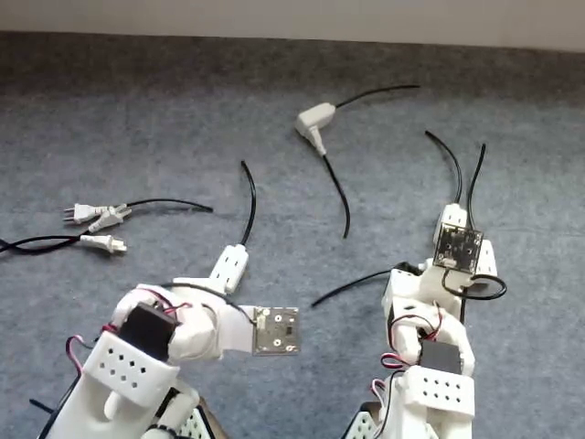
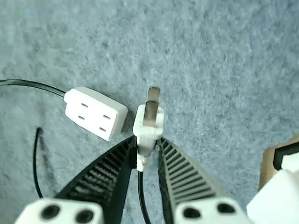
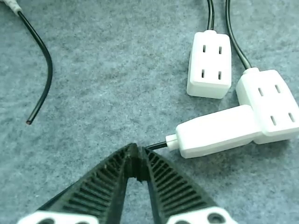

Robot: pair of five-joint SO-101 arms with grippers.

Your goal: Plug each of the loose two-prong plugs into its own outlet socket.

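High view: three loose plugs (image 1: 108, 218) far left on grey worktop (image 1: 137, 119); plug seated in a socket block at far centre.
Left wrist view: left jaws clamp white plug (image 2: 148, 125), socket block (image 2: 96, 113) just beside.
Right wrist view: right jaws pinched shut on cord (image 3: 156, 146) of seated plug (image 3: 215, 132); spare socket (image 3: 209, 63) near.

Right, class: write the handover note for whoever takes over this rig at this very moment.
Left gripper: shut on a held plug, which is beside the near socket but not in it.
Right gripper: shut, with its tips at the cord of the seated plug. Cannot tell if it pinches the cord.
Done: the seated plug appears pushed into the right socket. A spare socket lies next to it.
Left: insert the held plug, then the three loose plugs at the far left.
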